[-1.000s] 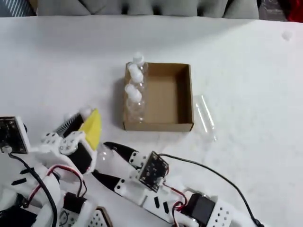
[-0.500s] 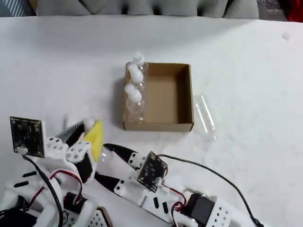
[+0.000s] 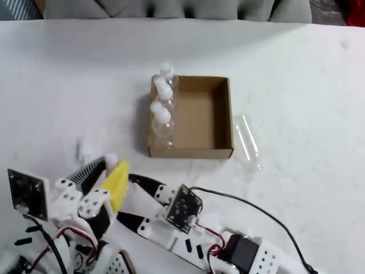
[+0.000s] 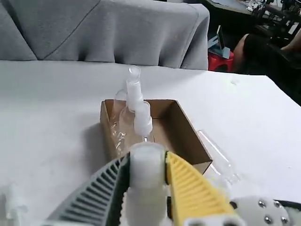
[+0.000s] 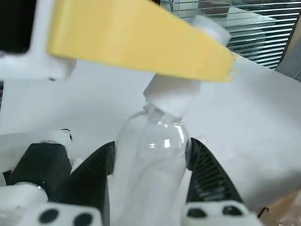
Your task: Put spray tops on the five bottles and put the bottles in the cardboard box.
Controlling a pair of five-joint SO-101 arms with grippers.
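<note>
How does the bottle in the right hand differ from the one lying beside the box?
The held bottle is clamped in the right hand; loose bottle lies on the table beside the cardboard box, ungripped. The held bottle carries a white spray top, pinched by the left hand; loose bottle shows none. Both are clear plastic, outside the box.

Inside the cardboard box three bottles line its left wall; a fourth bottle lies just right of it.

light: bright, even, from overhead
table: washed out, near white
shadow: soft, faint, beside cardboard box
glare: small highlights on bottle
backlight: window blinds
</note>
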